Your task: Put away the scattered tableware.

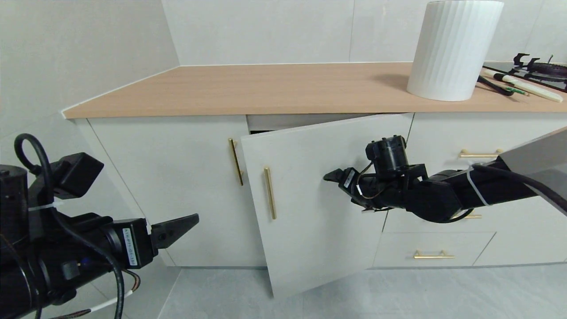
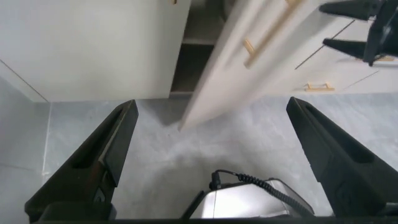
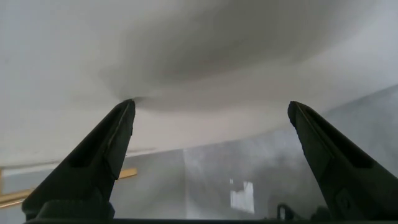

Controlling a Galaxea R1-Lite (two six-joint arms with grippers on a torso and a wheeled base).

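Note:
Scattered utensils [image 1: 518, 86], one with a cream handle and others dark, lie on the wooden counter [image 1: 266, 88] at the far right, beside a tall white ribbed container [image 1: 454, 48]. Below, a white cabinet door [image 1: 319, 199] with a gold handle [image 1: 270, 192] stands partly open. My right gripper [image 1: 331, 176] is at the door's outer face, open [image 3: 210, 104], with the door surface close in front of it. My left gripper [image 1: 190, 221] hangs low at the left, open and empty [image 2: 211, 106]; past it are the floor and the door [image 2: 236, 56].
A gas stove [image 1: 540, 68] sits at the counter's far right end. Drawers with gold pulls [image 1: 480, 154] lie right of the open door, a closed door [image 1: 177, 186] to its left. A shelf shows in the dark cabinet interior [image 2: 196, 59]. Grey floor [image 1: 354, 292] lies below.

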